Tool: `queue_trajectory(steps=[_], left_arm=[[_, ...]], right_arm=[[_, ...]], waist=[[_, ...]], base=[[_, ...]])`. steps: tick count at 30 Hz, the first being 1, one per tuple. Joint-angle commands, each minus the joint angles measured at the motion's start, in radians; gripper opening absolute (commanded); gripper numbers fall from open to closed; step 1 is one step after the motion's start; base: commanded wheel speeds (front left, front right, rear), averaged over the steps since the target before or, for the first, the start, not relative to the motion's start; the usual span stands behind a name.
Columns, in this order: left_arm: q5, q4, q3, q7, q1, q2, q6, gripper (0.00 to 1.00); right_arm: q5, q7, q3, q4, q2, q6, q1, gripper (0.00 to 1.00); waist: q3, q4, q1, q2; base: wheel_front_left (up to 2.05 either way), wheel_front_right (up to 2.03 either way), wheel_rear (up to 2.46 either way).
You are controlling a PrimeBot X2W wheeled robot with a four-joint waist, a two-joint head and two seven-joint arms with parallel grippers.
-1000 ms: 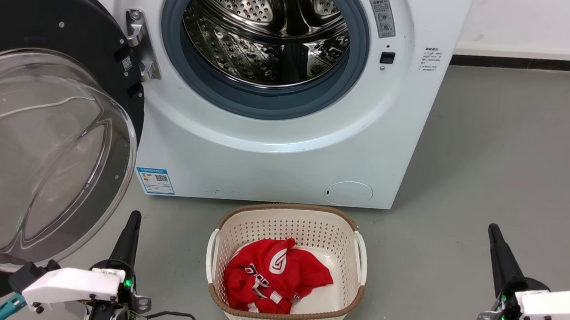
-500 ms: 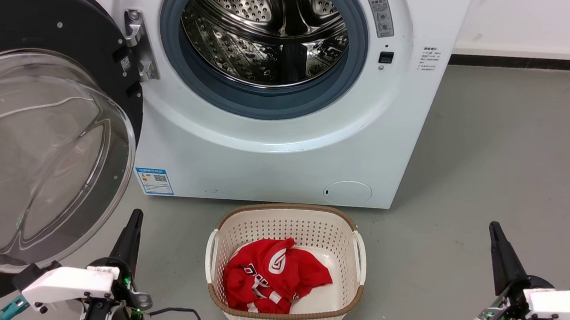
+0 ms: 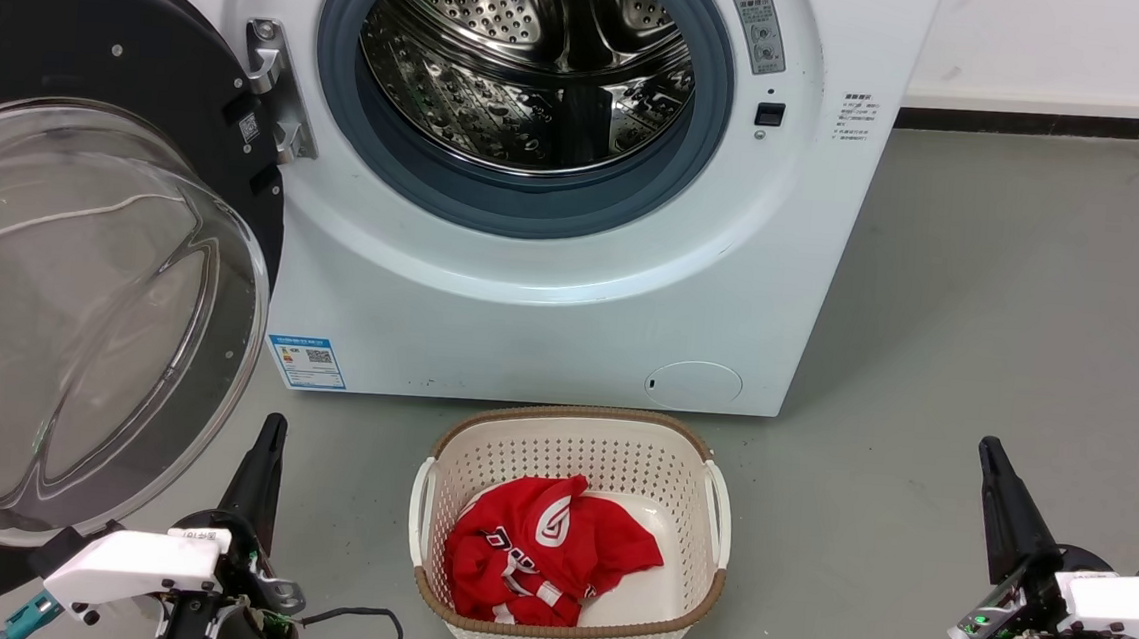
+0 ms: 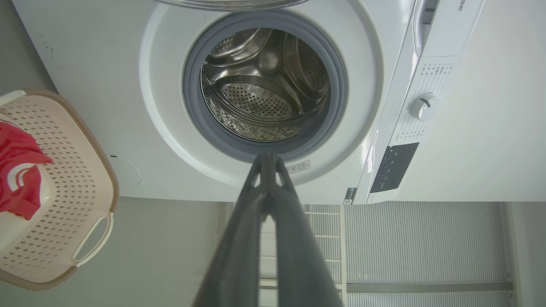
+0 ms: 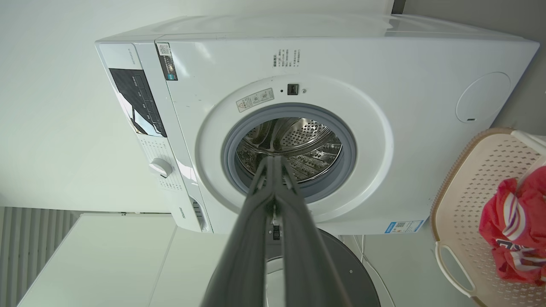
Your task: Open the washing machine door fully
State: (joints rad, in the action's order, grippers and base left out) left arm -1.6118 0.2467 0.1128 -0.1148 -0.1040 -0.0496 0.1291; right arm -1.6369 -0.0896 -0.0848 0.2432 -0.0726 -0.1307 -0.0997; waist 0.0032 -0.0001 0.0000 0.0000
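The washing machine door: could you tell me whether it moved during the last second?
No. The washing machine door keeps its spot beside the blue label; the whole view drifted slightly.

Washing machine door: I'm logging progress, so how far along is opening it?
Done: the washing machine door stands swung wide to the left, drum fully exposed. In hand: nothing; the left gripper and right gripper are shut, holding nothing. Left: seemingly nothing.

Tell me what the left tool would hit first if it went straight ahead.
Probably the white front of the washing machine, at the edge of the grey rubber ring, where the left tool ends in its wrist view. Nothing stands between. Depth is unclear; it might enter the drum instead.
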Motion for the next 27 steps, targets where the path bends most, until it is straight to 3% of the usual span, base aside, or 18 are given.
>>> queue_trajectory(steps=[1,27], left_arm=[[-0.002,0.001,0.003,-0.003,-0.010,-0.001,0.003,0.00],[-0.002,0.001,0.003,-0.003,-0.010,-0.001,0.003,0.00]], right_arm=[[0.001,-0.006,-0.002,0.002,0.003,0.000,-0.013,0.00],[0.010,-0.011,-0.011,0.002,0.008,0.000,-0.014,0.00]], waist=[[0.000,0.000,0.0000,0.0000],[0.000,0.000,0.0000,0.0000]], base=[[0.00,0.00,0.00],[0.00,0.00,0.00]])
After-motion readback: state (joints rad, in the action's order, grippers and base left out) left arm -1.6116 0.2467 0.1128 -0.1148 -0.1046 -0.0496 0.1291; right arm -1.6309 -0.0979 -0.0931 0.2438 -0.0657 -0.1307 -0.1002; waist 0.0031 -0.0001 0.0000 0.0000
